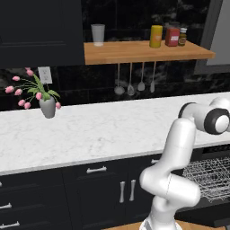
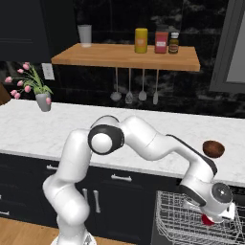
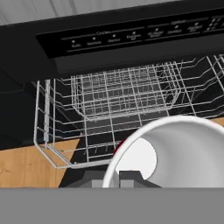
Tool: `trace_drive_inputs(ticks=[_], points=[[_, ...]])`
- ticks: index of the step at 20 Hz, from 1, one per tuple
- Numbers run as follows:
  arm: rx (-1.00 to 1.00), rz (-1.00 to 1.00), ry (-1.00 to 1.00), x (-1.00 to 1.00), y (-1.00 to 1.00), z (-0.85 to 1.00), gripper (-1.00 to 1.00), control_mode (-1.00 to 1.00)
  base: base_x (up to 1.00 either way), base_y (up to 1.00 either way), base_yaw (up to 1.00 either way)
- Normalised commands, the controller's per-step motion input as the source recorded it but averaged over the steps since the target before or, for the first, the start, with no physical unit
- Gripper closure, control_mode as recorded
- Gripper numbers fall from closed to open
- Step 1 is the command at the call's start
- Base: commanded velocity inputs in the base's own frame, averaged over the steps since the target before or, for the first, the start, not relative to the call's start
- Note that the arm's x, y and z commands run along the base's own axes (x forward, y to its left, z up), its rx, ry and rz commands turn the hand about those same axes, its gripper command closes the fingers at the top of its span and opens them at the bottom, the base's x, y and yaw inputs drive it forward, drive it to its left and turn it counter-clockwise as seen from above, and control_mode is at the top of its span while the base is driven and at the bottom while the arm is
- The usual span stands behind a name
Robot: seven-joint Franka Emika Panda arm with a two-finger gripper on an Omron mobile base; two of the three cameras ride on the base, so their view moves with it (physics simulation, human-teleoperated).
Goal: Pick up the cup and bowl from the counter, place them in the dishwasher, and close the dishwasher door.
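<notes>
White marble-look counter (image 1: pixel 90 130) runs across dark cabinets (image 1: pixel 103 188), left to right. At its left end stands one grey vase (image 1: pixel 47 108) holding pink flowers (image 1: pixel 20 92). One brown bowl (image 2: pixel 213 149), rounded and dark, sits on the counter near its front edge, toward the right, above the dishwasher (image 2: pixel 191 225).

Above the counter, one wooden shelf (image 1: pixel 143 51) carries one pale tumbler (image 1: pixel 97 34), one yellow canister (image 1: pixel 156 36), one red box (image 1: pixel 172 36) and one small dark jar (image 1: pixel 182 37). Four utensils (image 1: pixel 134 83) hang beneath the shelf.

The dishwasher is black, with a row of control labels along its upper panel (image 3: pixel 131 37). Its grey wire rack (image 3: pixel 113 109) is pulled out; no dishes can be seen resting inside it. The dishwasher door (image 3: pixel 26 118) cannot be made out clearly in the hand view.

The gripper (image 3: pixel 117 179) is held low, just over the rack's front edge. One cup (image 3: pixel 175 151), white inside with a red trace at its outer wall, sits at the fingertips (image 3: pixel 131 177), its open mouth facing the camera. The jaws appear closed on the cup's rim, one finger on each side of the wall.
</notes>
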Motion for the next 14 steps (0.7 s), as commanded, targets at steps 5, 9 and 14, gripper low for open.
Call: trace_drive_inputs(ticks=[5, 9, 14], points=[[0.07, 0.00, -0.01, 0.00, -0.15, -0.05, 1.00, -1.00, 0.00, 0.00, 0.00], [0.04, 0.00, 0.00, 0.00, -0.17, -0.21, 1.00, -1.00, 0.00, 0.00, 0.00], [0.01, 0.00, 0.00, 0.02, 0.00, -0.52, 1.00, -1.00, 0.00, 0.00, 0.00]])
